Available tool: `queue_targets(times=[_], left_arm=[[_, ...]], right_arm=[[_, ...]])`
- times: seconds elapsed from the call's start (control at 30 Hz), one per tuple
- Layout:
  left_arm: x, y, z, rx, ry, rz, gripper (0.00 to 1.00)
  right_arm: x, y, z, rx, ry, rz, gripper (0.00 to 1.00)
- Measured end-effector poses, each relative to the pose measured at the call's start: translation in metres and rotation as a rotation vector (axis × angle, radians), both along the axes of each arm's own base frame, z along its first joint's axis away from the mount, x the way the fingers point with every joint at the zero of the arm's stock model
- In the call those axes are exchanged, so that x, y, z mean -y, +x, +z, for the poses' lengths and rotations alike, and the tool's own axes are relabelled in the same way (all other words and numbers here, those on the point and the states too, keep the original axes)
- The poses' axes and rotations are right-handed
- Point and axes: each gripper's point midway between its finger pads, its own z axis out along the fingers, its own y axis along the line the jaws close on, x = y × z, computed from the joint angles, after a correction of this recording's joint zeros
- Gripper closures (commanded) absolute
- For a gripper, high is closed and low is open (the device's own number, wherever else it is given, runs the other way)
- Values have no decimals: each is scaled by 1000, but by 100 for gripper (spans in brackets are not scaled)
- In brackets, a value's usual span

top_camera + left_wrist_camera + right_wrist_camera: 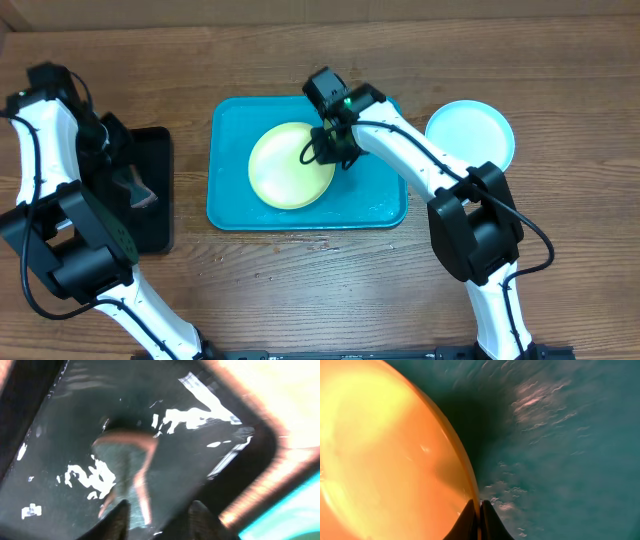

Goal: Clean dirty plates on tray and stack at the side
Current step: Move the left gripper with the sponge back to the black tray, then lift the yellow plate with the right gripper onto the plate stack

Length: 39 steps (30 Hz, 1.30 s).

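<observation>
Right wrist view: right tool point(479, 510) pinches only the thin rim of the yellow-green plate point(380, 460), which may slip back onto the tray point(560, 460) when tilted; left tool point(160, 516) hangs spread.

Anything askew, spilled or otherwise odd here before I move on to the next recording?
Nothing looks damaged or spilled. The yellow-green plate is on the teal tray, its right rim pinched in the right pincer. A light blue plate sits on the table beside the tray. Only oddity: the right wrist camera renders the held plate orange.
</observation>
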Motion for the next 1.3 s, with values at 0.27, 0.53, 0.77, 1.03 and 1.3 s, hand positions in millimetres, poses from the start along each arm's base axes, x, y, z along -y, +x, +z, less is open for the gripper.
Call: queue_targets(times=[0.27, 0.53, 0.77, 1.03, 1.3], left_arm=[[12, 29, 29, 137, -90, -21, 0], [15, 30, 30, 144, -104, -23, 0], [15, 30, 30, 145, -107, -23, 0], [15, 30, 30, 146, -107, -23, 0], [16, 30, 30, 147, -110, -24, 0]], right_arm=[[34, 23, 102, 326, -427, 50, 96], [10, 10, 174, 671, -851, 234, 96], [-20, -16, 235, 918, -1173, 314, 96], [-46, -19, 192, 795, -928, 438, 96], [43, 13, 154, 489, -858, 319, 96]])
